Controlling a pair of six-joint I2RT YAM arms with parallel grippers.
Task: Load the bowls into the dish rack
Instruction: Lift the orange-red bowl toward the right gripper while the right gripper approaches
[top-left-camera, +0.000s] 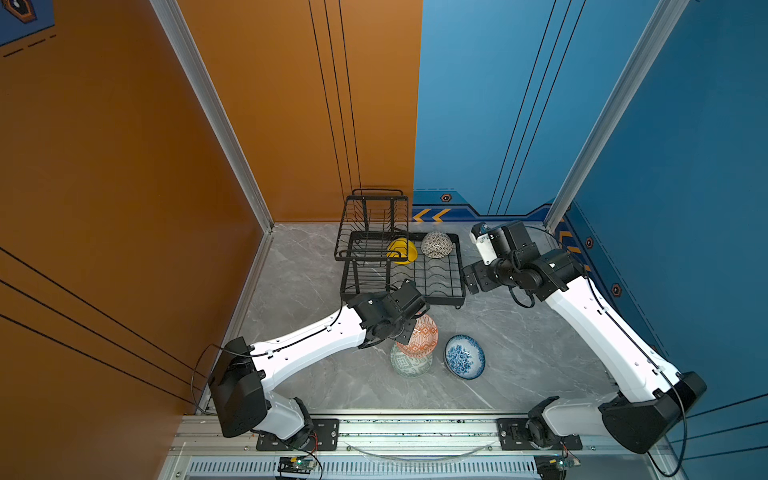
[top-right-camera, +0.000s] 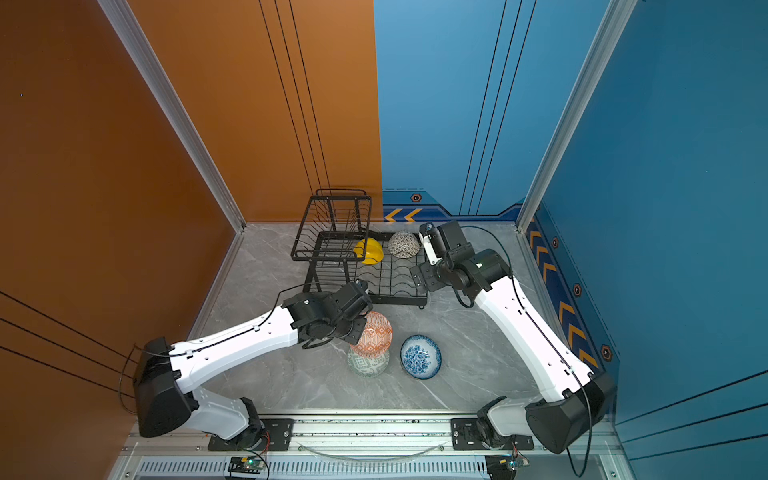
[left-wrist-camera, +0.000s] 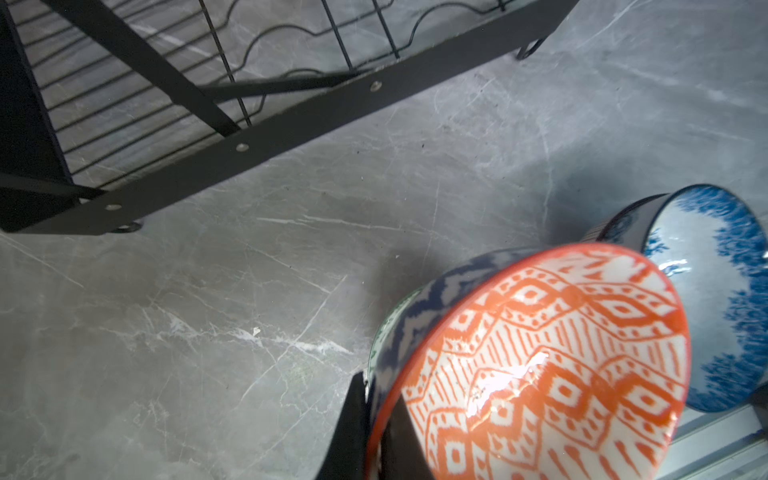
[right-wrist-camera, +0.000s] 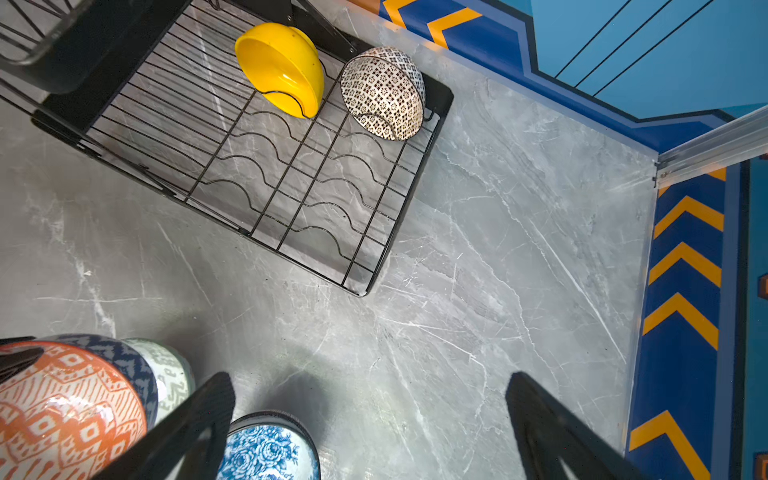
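Orange-and-white geometric ceramic bowl (left-wrist-camera: 540, 365), dark blue on its outside, fills the lower right of the left wrist view. The left gripper (left-wrist-camera: 376, 432) is clamped tight on its rim, one finger inside and one outside. Pinching the wall looks like the sensible hold, since the bowl is probably too wide to span. In a top view this bowl hangs tilted, just below the rack's near edge and overlapping the pale green patterned bowl (top-left-camera: 409, 365). I cannot tell whether the two touch. To their right, the blue-and-white floral bowl (top-left-camera: 464, 357) lies tipped on the grey marble-look tabletop (top-left-camera: 519, 332).

The black wire dish rack (right-wrist-camera: 415, 199) sits in the upper left of the right wrist view. Along its far edge, the plain yellow bowl (right-wrist-camera: 282, 66) and the dark-and-white fine-patterned bowl (right-wrist-camera: 382, 91) stand on edge, propped by the wavy wires. The nearer slots remain free, so the orange bowl likely goes there, also on its edge.

At the bottom of that frame, the right gripper (right-wrist-camera: 368, 378) is spread wide and holds nothing. In the top views it hangs beside the rack's right side, apparently kept out of the way. No pink bowl is visible.
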